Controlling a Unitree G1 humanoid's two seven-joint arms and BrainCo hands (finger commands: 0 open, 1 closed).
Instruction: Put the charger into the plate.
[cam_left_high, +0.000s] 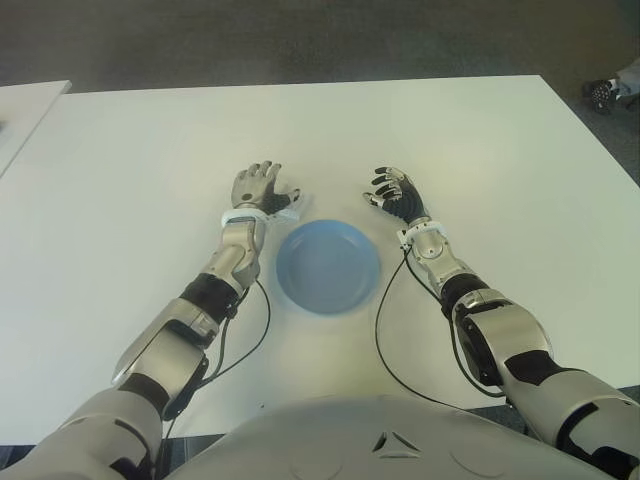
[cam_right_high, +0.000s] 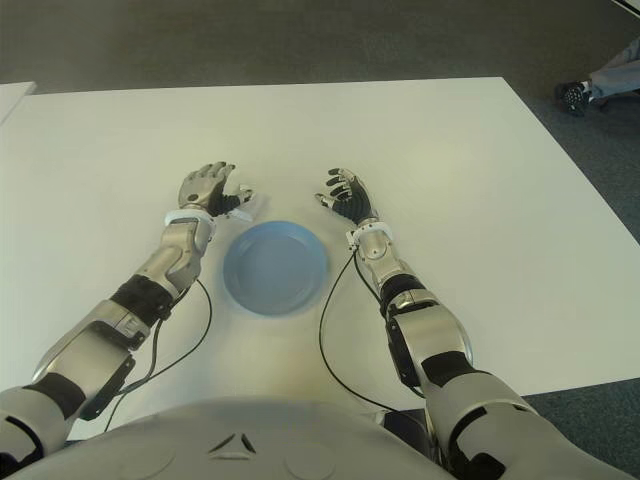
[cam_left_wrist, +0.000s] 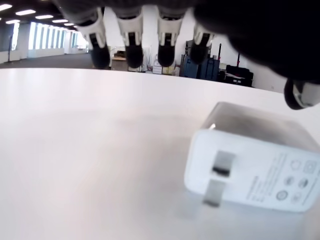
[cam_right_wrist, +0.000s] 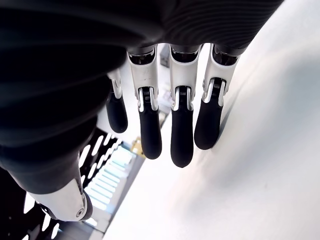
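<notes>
A white charger (cam_left_wrist: 255, 170) lies flat on the white table (cam_left_high: 480, 160), its two metal prongs facing the wrist camera. My left hand (cam_left_high: 262, 185) hovers right over it, fingers (cam_left_wrist: 131, 45) spread above and thumb beside it, not closed on it. In the left eye view only a white corner of the charger (cam_left_high: 287, 212) peeks out at the hand's right side. The empty blue plate (cam_left_high: 328, 266) sits just to the near right of that hand. My right hand (cam_left_high: 392, 192) shows open past the plate's far right rim, holding nothing.
Black cables (cam_left_high: 385, 350) run from both wrists back toward my body, beside the plate. A second white table (cam_left_high: 25, 105) stands at the far left. A person's shoe (cam_left_high: 605, 92) is on the dark floor beyond the table's far right corner.
</notes>
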